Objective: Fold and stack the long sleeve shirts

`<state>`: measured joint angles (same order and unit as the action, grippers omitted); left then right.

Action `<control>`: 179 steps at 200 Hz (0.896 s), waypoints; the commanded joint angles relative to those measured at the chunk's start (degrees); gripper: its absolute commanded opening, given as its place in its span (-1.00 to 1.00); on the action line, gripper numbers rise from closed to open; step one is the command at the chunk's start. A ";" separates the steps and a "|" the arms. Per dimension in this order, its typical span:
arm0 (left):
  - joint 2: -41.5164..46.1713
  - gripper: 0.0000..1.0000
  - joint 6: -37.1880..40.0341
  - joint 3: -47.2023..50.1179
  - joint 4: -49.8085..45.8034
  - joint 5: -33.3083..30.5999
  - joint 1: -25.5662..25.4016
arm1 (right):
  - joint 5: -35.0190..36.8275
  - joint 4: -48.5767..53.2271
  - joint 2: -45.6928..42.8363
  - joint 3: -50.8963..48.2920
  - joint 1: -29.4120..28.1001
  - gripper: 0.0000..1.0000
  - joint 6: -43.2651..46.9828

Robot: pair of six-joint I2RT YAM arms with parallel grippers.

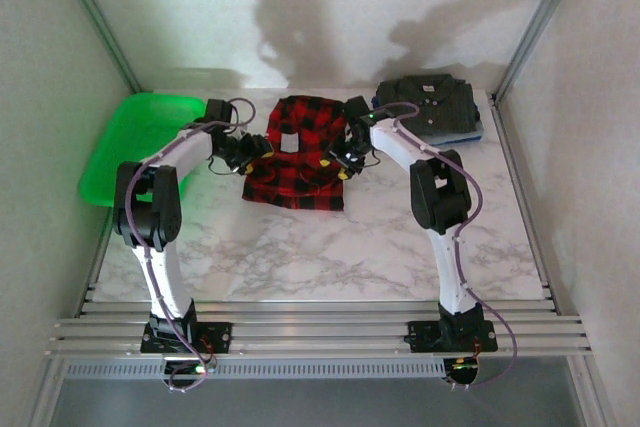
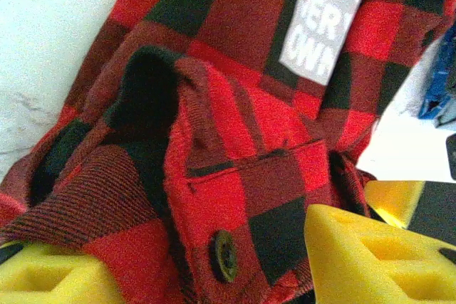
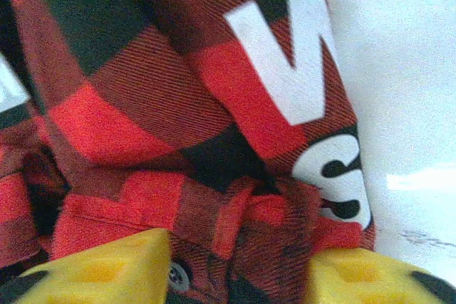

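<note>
The red-and-black plaid long sleeve shirt [image 1: 300, 152] lies partly folded at the table's back centre, white lettering patch up. My left gripper [image 1: 245, 152] is at its left edge and my right gripper [image 1: 345, 159] at its right edge. In the left wrist view the plaid shirt [image 2: 235, 105] has a buttoned cuff lying between the spread yellow fingers [image 2: 370, 254] of the open left gripper [image 2: 206, 261]. In the right wrist view the open right gripper [image 3: 239, 261] straddles a bunched fold of the plaid shirt [image 3: 142, 90], its fingers [image 3: 100, 272] apart. A folded dark collared shirt [image 1: 430, 102] rests on a blue garment [image 1: 470, 132] at back right.
A green plastic basket [image 1: 135, 142] sits at the left edge of the marble table [image 1: 330, 247]. Frame posts and white walls close in the back and sides. The front half of the table holds just the arms.
</note>
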<state>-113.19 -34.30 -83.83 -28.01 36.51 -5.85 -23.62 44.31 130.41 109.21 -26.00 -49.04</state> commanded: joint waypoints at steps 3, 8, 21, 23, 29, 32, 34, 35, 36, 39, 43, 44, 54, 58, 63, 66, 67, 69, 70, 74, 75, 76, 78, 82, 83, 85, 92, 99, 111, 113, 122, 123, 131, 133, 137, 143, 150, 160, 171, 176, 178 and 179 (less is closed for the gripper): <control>3.75 0.31 -2.92 -3.11 1.46 0.80 1.09 | 2.13 0.53 -3.71 5.45 0.78 0.18 2.59; 4.87 0.35 -3.42 -3.34 1.54 0.77 1.24 | 3.10 1.04 -4.78 5.86 0.84 0.22 3.90; 7.92 0.77 -4.19 -4.19 1.06 -0.14 1.46 | 5.72 2.74 -8.12 6.45 0.76 0.31 7.49; 8.45 0.79 -4.15 -4.35 0.90 -0.37 1.45 | 6.18 3.02 -8.67 6.41 0.71 0.32 8.06; 10.01 0.83 -3.83 -4.65 -0.08 -1.50 1.45 | 7.38 3.95 -10.28 5.96 0.58 0.35 9.75; 10.72 0.88 -3.72 -4.82 -0.74 -2.19 1.53 | 8.00 4.22 -11.12 5.61 0.37 0.38 10.61; 11.17 0.94 -3.39 -4.89 -1.13 -2.75 1.54 | 8.37 4.36 -11.73 5.19 0.34 0.40 11.08; 11.38 0.97 -3.31 -4.91 -1.46 -3.02 1.54 | 8.61 4.46 -12.18 5.03 0.25 0.41 11.30; 11.61 0.98 -3.27 -4.92 -1.62 -3.29 1.54 | 8.82 4.59 -12.59 4.87 0.25 0.42 11.58; 12.17 0.99 -2.87 -5.00 -2.33 -4.10 1.63 | 9.44 4.73 -13.68 3.98 0.05 0.45 12.32; 13.18 0.99 -2.35 -4.94 -3.37 -5.26 1.71 | 9.94 4.81 -15.10 2.63 -0.19 0.49 12.97; 13.39 0.99 -2.17 -4.94 -3.68 -5.55 1.76 | 10.14 4.85 -15.45 2.43 -0.19 0.50 13.21; 15.41 0.99 -1.08 -4.06 -5.71 -8.38 2.00 | 10.90 4.45 -18.74 -1.74 -0.54 0.64 14.29; 16.09 0.99 -0.88 -3.41 -6.14 -9.00 2.23 | 11.10 4.38 -19.85 -3.40 -0.62 0.65 14.33; 16.87 0.99 -0.85 -2.57 -6.72 -9.72 2.49 | 11.34 4.23 -21.29 -5.44 -0.66 0.65 14.28; 17.43 0.99 -0.85 -2.13 -7.32 -10.23 2.70 | 11.39 3.96 -21.92 -6.91 -0.70 0.66 14.16; 17.63 0.99 -0.85 -1.95 -7.45 -10.45 2.74 | 11.35 3.91 -22.29 -7.43 -0.71 0.66 14.15; 17.95 0.99 -0.74 -1.77 -7.79 -10.75 2.76 | 11.23 3.69 -22.89 -8.35 -0.89 0.66 14.06; 18.20 0.99 -0.71 -1.60 -7.95 -10.89 2.77 | 11.18 3.42 -23.21 -8.90 -0.94 0.66 14.01; 19.19 0.99 -0.31 -0.83 -8.33 -11.37 2.78 | 10.86 2.68 -24.21 -11.01 -1.17 0.65 13.79; 19.52 0.99 -0.19 -0.51 -8.31 -11.46 2.78 | 10.78 2.39 -24.62 -11.28 -1.30 0.64 13.75; 19.82 0.99 -0.12 -0.35 -8.30 -11.55 2.77 | 10.69 2.24 -25.00 -11.69 -1.36 0.63 13.64; 20.30 0.99 0.14 0.30 -8.34 -11.70 2.66 | 10.43 1.73 -25.70 -12.65 -1.60 0.61 13.47; 21.78 0.99 0.45 1.70 -8.37 -12.11 2.53 | 10.13 0.56 -26.99 -15.12 -2.20 0.56 12.78; 22.04 0.99 0.50 1.94 -8.33 -12.18 2.52 | 9.97 0.32 -27.28 -15.84 -2.29 0.55 12.58; 23.03 0.98 0.63 2.82 -8.37 -12.28 2.51 | 9.72 -0.33 -27.90 -17.00 -2.65 0.51 12.15; 25.61 0.94 0.98 5.48 -8.23 -12.20 2.43 | 8.75 -2.83 -29.87 -21.32 -3.93 0.36 10.21; 27.68 0.80 1.04 9.17 -7.75 -10.85 2.26 | 7.67 -5.95 -31.18 -25.19 -5.44 0.14 7.86; 30.08 0.29 0.92 15.79 -6.83 -8.11 2.08 | 6.77 -11.40 -32.20 -31.23 -7.93 -0.43 3.57; 30.40 0.16 0.93 17.05 -6.76 -7.81 1.89 | 6.75 -12.29 -32.29 -31.88 -8.30 -0.52 2.82; 31.47 -0.42 0.49 21.26 -5.84 -7.22 1.44 | 6.36 -16.83 -32.11 -35.33 -9.93 -0.77 -0.57; 31.54 -0.47 0.39 21.83 -5.70 -7.10 1.31 | 6.33 -17.26 -32.04 -35.66 -10.11 -0.78 -0.95; 32.17 -0.83 -0.34 25.14 -4.37 -6.38 0.73 | 5.23 -22.19 -31.23 -37.96 -11.14 -0.88 -3.51; 32.27 -0.89 -0.55 25.57 -4.04 -6.37 0.55 | 4.98 -23.12 -30.95 -38.40 -11.43 -0.89 -4.13; 32.39 -1.00 -0.67 26.70 -3.68 -6.49 0.15 | 4.74 -24.56 -30.40 -38.91 -11.87 -0.92 -5.14; 32.42 -1.00 -0.68 28.16 -3.30 -7.10 -0.44 | 4.99 -26.12 -29.41 -39.11 -12.61 -0.94 -6.14; 32.16 -1.00 -0.85 29.17 -2.67 -7.61 -1.00 | 5.30 -27.39 -28.24 -38.97 -13.27 -0.96 -6.89; 31.29 -1.00 -1.38 30.67 -1.02 -6.90 -1.56 | 4.86 -28.98 -26.31 -38.46 -13.79 -0.97 -7.75; 30.04 -1.00 -2.01 31.00 1.02 -6.41 -2.44 | 4.79 -29.17 -24.17 -37.06 -14.08 -0.97 -7.82; 29.25 -1.00 -2.37 30.88 1.69 -6.45 -2.90 | 5.24 -28.84 -23.32 -36.35 -14.17 -0.98 -7.61; 28.92 -1.00 -2.46 30.71 2.14 -6.32 -3.11 | 5.38 -28.73 -22.93 -36.13 -14.17 -0.98 -7.51; 28.73 -1.00 -2.54 30.69 2.24 -6.30 -3.20 | 5.44 -28.70 -22.79 -36.06 -14.17 -0.99 -7.54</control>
<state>-82.74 -35.20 -53.01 -31.48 28.95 -7.42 -18.13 21.82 105.21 70.17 -39.88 -53.17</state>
